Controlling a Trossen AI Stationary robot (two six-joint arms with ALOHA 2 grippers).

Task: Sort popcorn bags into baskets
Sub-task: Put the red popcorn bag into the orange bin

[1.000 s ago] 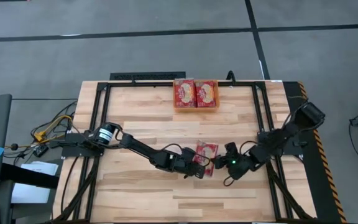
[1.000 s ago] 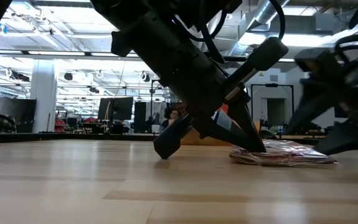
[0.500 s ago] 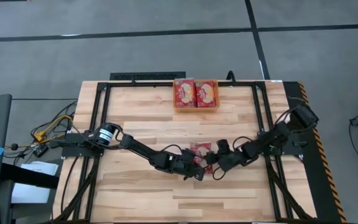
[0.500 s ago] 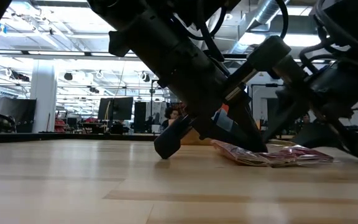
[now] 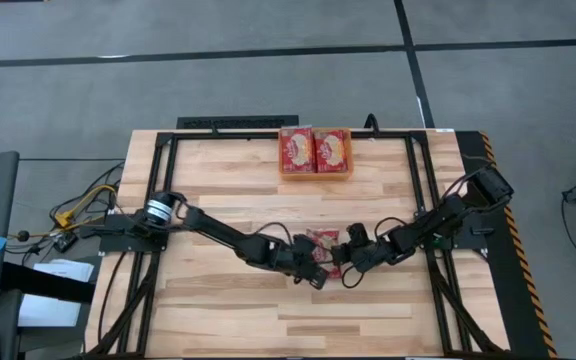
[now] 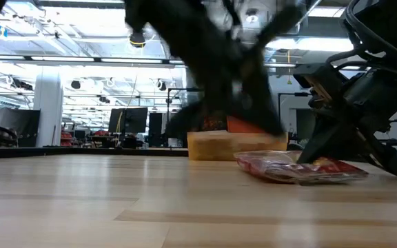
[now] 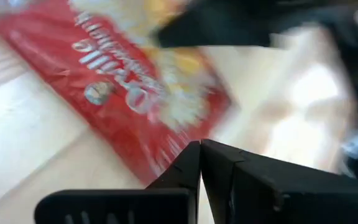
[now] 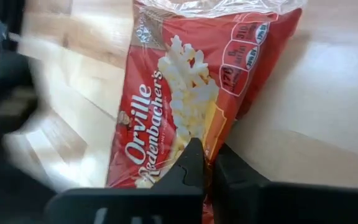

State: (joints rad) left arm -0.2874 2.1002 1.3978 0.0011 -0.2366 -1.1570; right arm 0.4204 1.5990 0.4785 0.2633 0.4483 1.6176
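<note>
**Two arms converge on a lone popcorn bag**

A popcorn bag [image 5: 323,246] lies flat mid-table, well apart from the orange basket [image 5: 315,171] at the far edge, where two bags [image 5: 314,149] already sit. The left gripper [image 5: 313,277] and right gripper [image 5: 348,265] flank it, the left with fingers pressed together on nothing, the right closing on the bag's edge. A clean pickup likely means the right gripper keeping hold of that edge and lifting before heading for the basket.

A wooden table [image 5: 228,180] on grey floor [image 5: 168,80], cables [image 5: 83,205] beside it.
</note>
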